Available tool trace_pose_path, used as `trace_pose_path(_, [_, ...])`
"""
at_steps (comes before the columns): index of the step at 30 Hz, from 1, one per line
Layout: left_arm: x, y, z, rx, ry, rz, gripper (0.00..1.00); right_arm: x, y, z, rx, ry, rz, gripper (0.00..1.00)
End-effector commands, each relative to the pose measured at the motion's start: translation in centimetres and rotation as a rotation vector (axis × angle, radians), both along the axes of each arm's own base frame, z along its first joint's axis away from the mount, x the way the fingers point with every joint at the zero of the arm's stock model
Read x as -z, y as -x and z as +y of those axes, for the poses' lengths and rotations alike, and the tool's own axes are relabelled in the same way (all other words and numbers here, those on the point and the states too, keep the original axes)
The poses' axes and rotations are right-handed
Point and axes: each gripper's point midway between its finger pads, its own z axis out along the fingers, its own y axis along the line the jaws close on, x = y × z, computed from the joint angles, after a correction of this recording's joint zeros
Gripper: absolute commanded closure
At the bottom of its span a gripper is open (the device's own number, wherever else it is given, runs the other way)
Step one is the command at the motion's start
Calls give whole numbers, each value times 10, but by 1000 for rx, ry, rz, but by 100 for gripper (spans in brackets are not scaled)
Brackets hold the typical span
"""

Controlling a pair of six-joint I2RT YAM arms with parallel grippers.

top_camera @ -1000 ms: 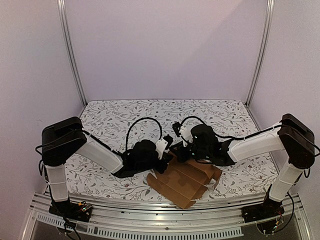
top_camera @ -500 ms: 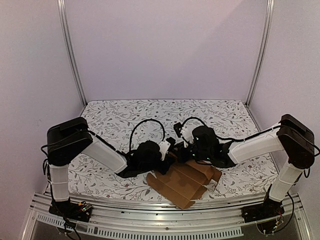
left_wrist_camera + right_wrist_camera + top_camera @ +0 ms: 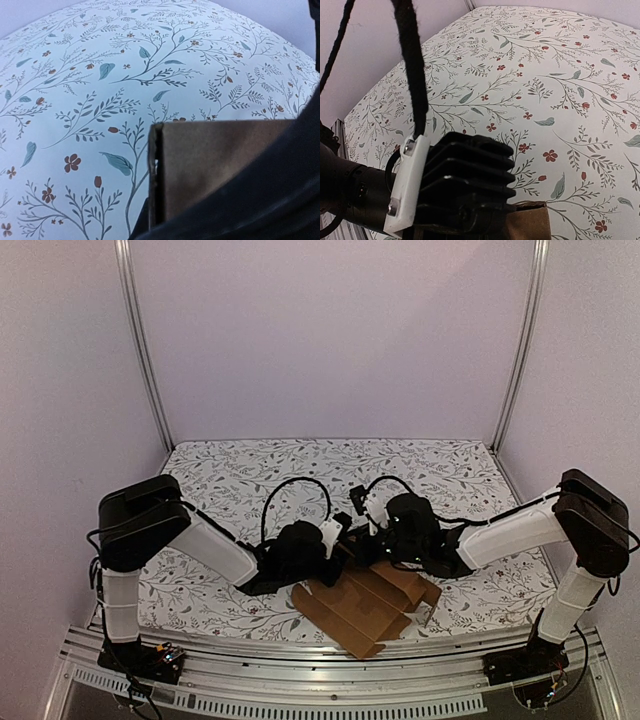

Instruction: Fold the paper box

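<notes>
Near the front edge of the table (image 3: 230,480), at its middle, lies the box (image 3: 365,608), a brown card sheet partly folded. At its far left corner the left gripper (image 3: 338,543) has its jaws closed on a flap. Just beside it, the right gripper (image 3: 368,545) is at the far edge, jaws closed; whether they pinch card I cannot tell

Nothing here can be read, no writing, label, brand or number. The box (image 3: 352,608) is plain brown cardboard, and the counter (image 3: 250,470) cover carries only a print of leaves and small flowers.
</notes>
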Motion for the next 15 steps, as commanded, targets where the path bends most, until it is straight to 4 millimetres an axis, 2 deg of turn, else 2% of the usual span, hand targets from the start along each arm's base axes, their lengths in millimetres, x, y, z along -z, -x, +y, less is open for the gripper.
trace_pose_path(1, [-7,-1,-4,-12,26,-22,100,28,11,-16,8,62,81,100])
trace_pose_path(4, [-9,-3,3,-51,12,-36,100,19,11,-18,19,50,78,100])
trace_pose_path(9, [-11,-7,23,-143,-28,-66,100,0,13,-25,35,48,62,90])
trace_pose_path(15, [-11,-11,50,-265,-54,-69,100,-23,14,-48,94,87,32,79])
